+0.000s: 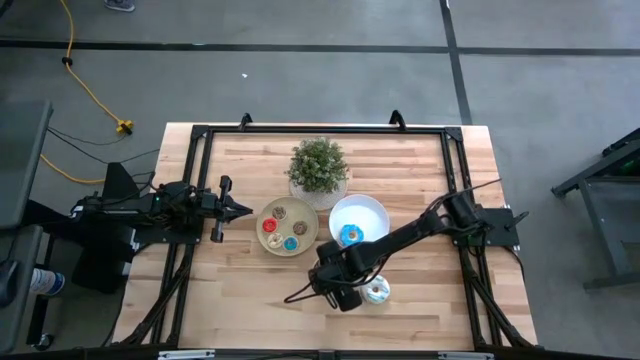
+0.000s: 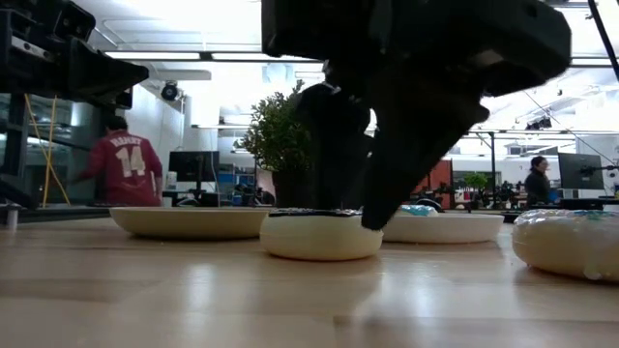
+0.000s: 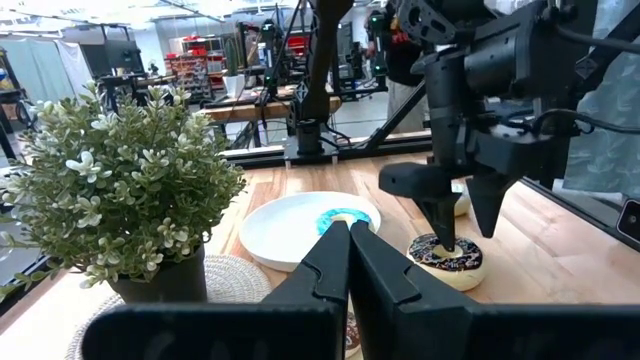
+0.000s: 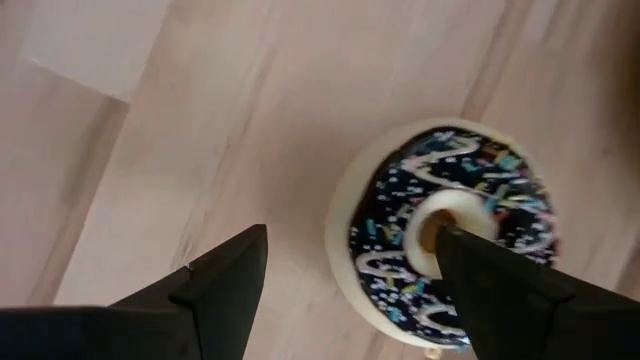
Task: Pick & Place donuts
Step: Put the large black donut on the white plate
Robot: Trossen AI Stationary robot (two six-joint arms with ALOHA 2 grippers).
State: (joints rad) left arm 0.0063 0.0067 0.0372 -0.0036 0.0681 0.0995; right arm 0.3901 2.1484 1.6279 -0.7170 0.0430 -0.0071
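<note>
One finger of the spread right claw point(image 4: 345, 275) enters the chocolate donut's point(image 4: 445, 235) hole; shirt reads 14.

A robotics lab or open workshop. Beyond the wooden table point(image 1: 250, 290) stand computer monitors point(image 2: 191, 166), metal frames and shelving point(image 3: 200, 50). Concrete floor point(image 1: 300, 80) with a yellow cable point(image 1: 90, 90) at ten o'clock.

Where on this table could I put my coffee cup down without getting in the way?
Bare wood lies along the near edge of the wooden table, below the round tan plate, and the far strip behind the potted green plant. The middle is crowded: both plates, the round white plate, and the open right gripper over a chocolate-iced donut.
</note>
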